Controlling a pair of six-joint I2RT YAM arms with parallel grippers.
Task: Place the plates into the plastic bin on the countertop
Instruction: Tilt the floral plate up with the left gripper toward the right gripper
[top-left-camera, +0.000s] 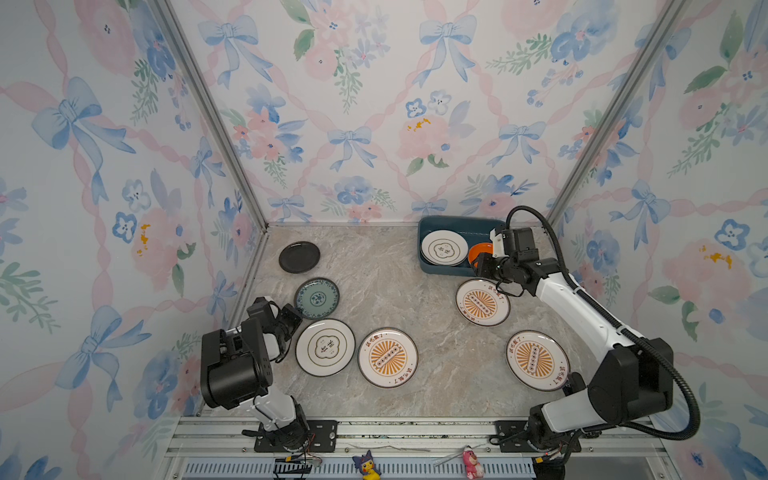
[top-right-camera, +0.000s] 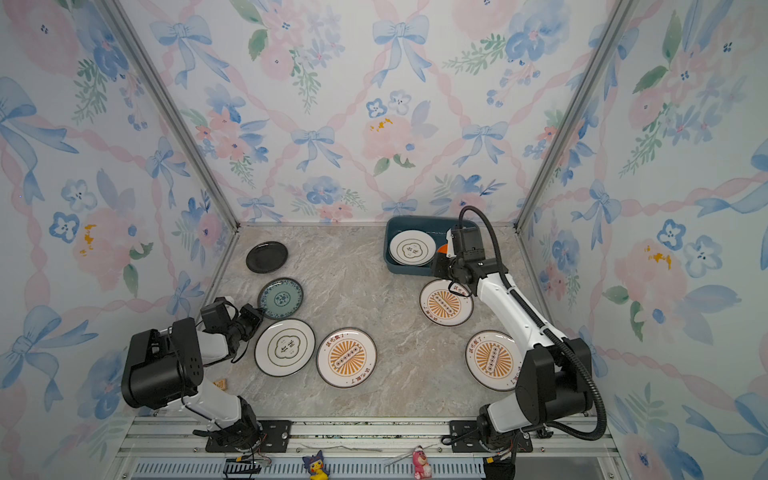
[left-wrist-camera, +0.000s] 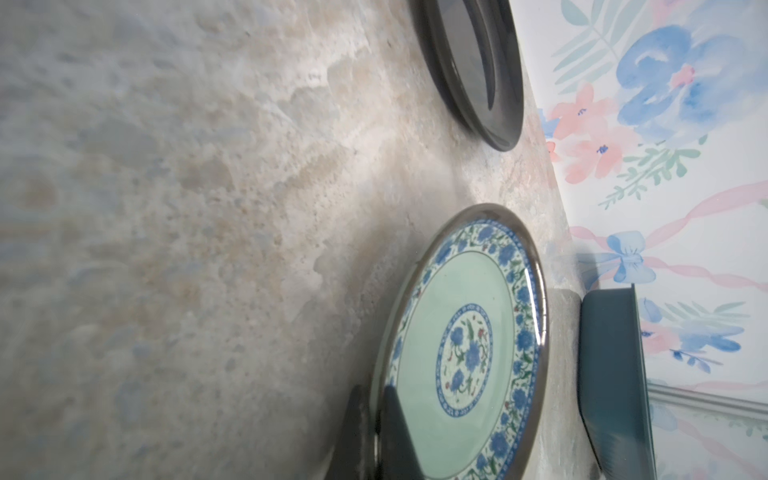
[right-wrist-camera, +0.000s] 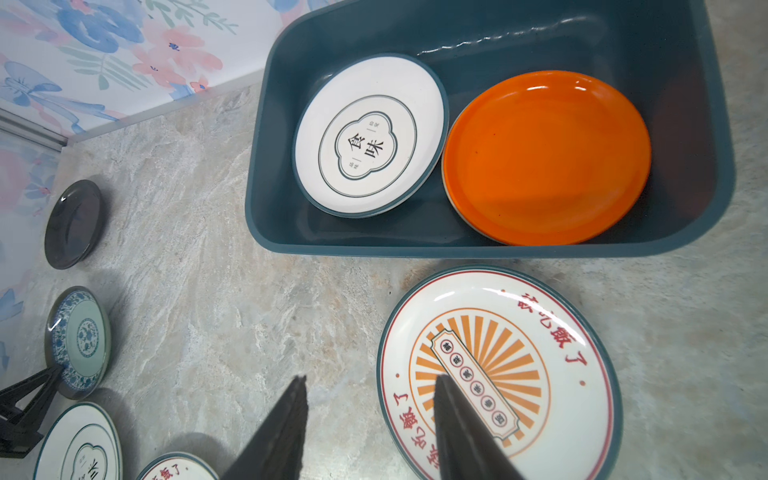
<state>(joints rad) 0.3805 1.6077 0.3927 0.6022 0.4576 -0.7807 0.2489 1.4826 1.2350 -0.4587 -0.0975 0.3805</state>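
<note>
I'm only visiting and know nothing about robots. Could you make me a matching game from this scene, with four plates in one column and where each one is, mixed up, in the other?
Plates
1. small black round plate
2. teal floral-patterned round plate
3. plain orange round plate
4. rearmost white round plate with orange sunburst

Places
A. inside the dark teal plastic bin
B. rim pinched by the shut left gripper
C. edge below the open right gripper
D. untouched on the marble countertop, near the back left corner

Pairs: 1-D, 2-B, 3-A, 4-C
</note>
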